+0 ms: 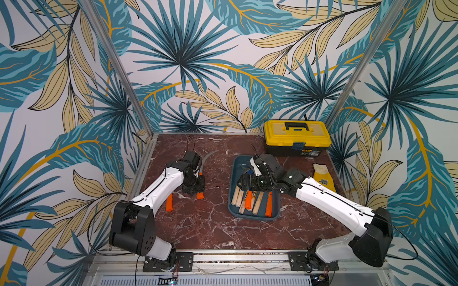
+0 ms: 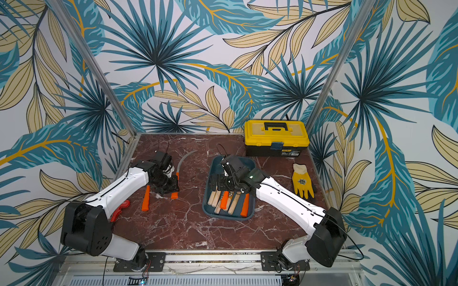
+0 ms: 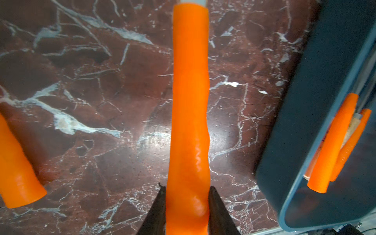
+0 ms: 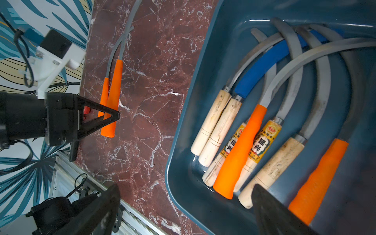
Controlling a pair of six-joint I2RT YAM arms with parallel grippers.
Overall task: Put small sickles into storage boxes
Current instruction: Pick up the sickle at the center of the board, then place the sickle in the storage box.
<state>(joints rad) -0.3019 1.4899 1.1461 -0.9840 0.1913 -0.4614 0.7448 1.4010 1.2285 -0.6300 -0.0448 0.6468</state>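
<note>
- Red wrench [image 2: 120,208]: lying farthest left of the tray, partly hidden under the left arm in a top view.
- Loose sickle [image 1: 169,202], orange handle: lying on the counter [image 1: 210,235] left of the tray, its grey blade crossing its neighbour's.
- Gripped sickle [image 1: 200,195], orange handle: sitting nearer the tray's left rim. The left fingers [image 3: 156,211] are clenching its handle from both sides. Whether it is resting on the counter or raised cannot be told.
- Tray [image 4: 183,162], dark teal, shallow, rounded corners: holding the stowed sickles [image 4: 240,150], with seven handles showing. Five are pale wood, two of them yellow-labelled, and two are orange. The handles are pointing to the tray's near end and the blades are overlapping toward its far end, one blade [image 4: 264,67] blue.
- Right fingers [image 4: 270,209]: hovering over the tray, spread wide, gripping nothing.
- Yellow toolbox [image 1: 297,136]: standing beyond the tray's far right corner, lid closed.
- Yellow glove [image 1: 322,177]: lying right of the tray, near the counter's right edge.
- Room: bare counter is running between the tray's left rim and the gripped sickle, and from the tray's near rim to the counter's front edge.
</note>
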